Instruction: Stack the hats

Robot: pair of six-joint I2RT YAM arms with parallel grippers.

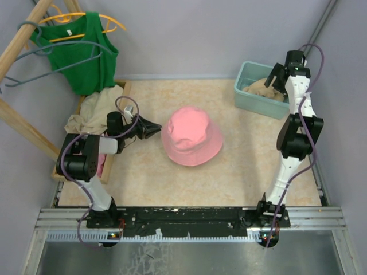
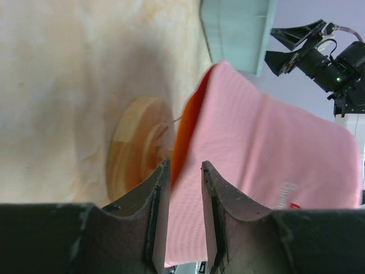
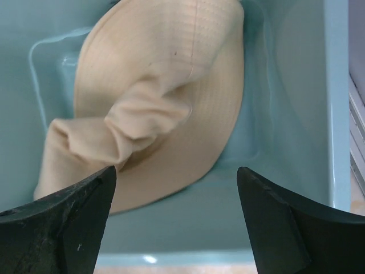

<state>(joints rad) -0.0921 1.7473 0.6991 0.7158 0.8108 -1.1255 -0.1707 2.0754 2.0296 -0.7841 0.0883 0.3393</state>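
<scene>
Bin (image 3: 296, 74) with crumpled beige hat (image 3: 165, 74)

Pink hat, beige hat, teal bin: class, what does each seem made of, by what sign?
Pink hat: cloth, matte; fine weave visible up close. Beige hat: soft fabric, matte; crumpled folds, stitched brim rows. Teal bin: likely plastic; smooth, faintly glossy walls.

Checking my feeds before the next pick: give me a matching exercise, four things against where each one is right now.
Things:
1. pink hat
2. beige hat
3. green tank top
4. right gripper

Places:
A. on a hanger, back left
B. open, above the teal bin
C. middle of the table
D. crumpled inside that bin

Pairs: 1-C, 2-D, 3-A, 4-B
</scene>
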